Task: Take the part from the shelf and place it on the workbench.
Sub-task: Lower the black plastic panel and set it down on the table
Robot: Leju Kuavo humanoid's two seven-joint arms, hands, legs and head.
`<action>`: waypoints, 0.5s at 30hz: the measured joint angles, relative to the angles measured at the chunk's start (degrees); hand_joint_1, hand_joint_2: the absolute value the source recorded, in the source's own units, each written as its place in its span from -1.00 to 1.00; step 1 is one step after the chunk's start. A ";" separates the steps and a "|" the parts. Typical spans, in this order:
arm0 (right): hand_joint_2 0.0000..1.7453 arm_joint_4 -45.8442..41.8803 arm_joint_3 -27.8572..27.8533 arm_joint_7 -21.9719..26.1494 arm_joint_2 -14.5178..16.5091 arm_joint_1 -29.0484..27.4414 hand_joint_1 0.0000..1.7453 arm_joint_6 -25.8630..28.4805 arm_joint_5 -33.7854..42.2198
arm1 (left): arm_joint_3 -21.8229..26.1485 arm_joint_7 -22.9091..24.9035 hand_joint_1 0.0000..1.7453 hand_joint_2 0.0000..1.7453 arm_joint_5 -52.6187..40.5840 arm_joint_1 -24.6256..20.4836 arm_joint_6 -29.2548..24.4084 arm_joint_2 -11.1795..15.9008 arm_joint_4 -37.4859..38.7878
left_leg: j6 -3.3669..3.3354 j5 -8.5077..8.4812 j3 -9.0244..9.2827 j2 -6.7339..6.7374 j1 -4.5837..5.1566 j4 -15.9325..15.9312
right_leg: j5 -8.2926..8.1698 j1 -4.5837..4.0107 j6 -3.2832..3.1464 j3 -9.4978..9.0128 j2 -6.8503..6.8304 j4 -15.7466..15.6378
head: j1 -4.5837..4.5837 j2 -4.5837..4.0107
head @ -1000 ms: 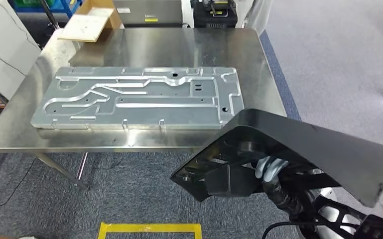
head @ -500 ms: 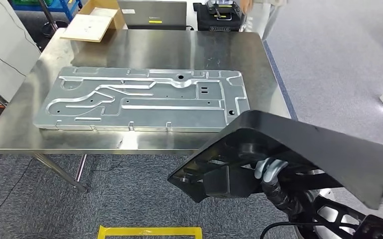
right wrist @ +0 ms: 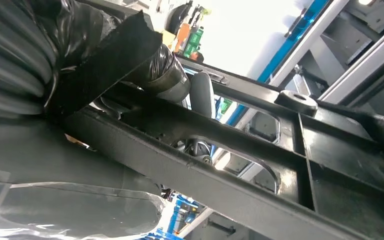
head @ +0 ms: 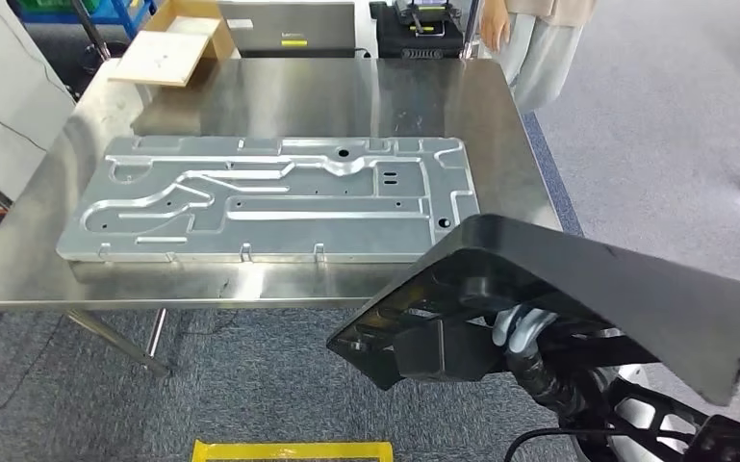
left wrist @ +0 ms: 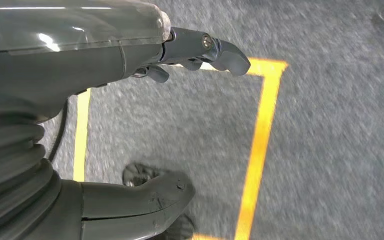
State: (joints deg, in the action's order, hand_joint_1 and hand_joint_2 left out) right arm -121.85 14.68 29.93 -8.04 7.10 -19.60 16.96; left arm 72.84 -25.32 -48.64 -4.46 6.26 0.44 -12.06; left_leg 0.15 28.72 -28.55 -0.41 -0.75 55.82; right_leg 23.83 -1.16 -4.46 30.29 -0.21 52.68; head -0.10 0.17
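now right hand (head: 523,327) grips black part (head: 625,298).

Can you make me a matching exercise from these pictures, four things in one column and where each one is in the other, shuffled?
Things:
1. black part
2. aluminium plate
3. cardboard box
4. left hand

Places:
A. far left corner of the workbench
B. above the yellow floor tape
C. flat in the middle of the workbench
D. held by the right hand, short of the workbench

Pairs: 1-D, 2-C, 3-A, 4-B

Black part (head: 577,289) in right hand (head: 520,327)
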 joint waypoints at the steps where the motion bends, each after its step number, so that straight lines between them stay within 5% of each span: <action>1: 1.00 -0.02 -0.01 -0.02 0.00 0.06 1.00 0.22 -0.05 | -0.01 -0.02 -1.00 1.00 -0.02 0.00 0.01 0.03 0.00 | 0.10 1.61 -1.40 0.03 -0.02 3.03 | -0.09 0.20 0.17 -0.44 -0.11 -0.42 | -0.01 0.00; 3: 1.00 0.05 -0.16 -0.13 -0.02 0.20 1.00 1.18 -0.46 | -0.01 -0.14 -1.00 1.00 -0.04 0.05 0.07 0.05 0.00 | 0.48 5.03 -5.90 0.04 -0.12 11.40 | 0.24 0.06 0.20 -0.62 -0.17 -0.25 | -0.02 0.00; 5: 1.00 0.30 -1.02 -0.79 -0.11 0.35 1.00 3.22 -1.69 | 0.01 -0.26 -1.00 1.00 -0.04 0.21 0.18 0.09 0.01 | 0.97 4.86 -8.49 0.06 -0.28 14.96 | 0.80 0.08 0.42 -0.72 -0.12 0.25 | -0.02 0.00; 9: 1.00 3.05 -5.65 -3.70 -1.42 2.88 1.00 8.17 -5.36 | 0.01 -0.30 -1.00 1.00 -0.32 0.13 0.46 0.21 0.01 | 1.31 -2.73 -3.46 0.21 -0.77 2.15 | 2.12 0.16 1.64 -1.21 -0.01 1.43 | -0.02 0.00; 11: 1.00 4.99 -8.13 -4.40 -2.46 4.52 1.00 9.25 -6.27 | 0.01 -0.34 -1.00 1.00 -0.51 0.04 0.53 0.22 0.01 | 0.56 -3.45 -2.30 0.04 -0.72 -0.64 | 2.53 -0.04 2.21 -1.04 0.06 1.85 | -0.02 0.00; 15: 1.00 7.07 -10.52 -4.49 -3.66 5.93 1.00 9.33 -6.69 | 0.01 -0.37 -1.00 1.00 -0.60 0.10 0.57 0.18 0.02 | -0.93 -3.78 -2.55 -0.04 -0.90 -0.62 | 4.25 0.33 3.20 0.12 0.15 4.50 | 0.03 0.00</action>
State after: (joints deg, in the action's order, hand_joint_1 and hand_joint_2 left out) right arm -114.79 4.15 25.44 -11.69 13.02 -10.27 10.27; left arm 72.85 -25.69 -49.24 -4.36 6.84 0.62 -12.04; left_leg -0.78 24.94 -31.10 -0.44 -1.64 55.19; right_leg 28.08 -0.82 -1.26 30.42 -0.06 57.18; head -0.07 0.17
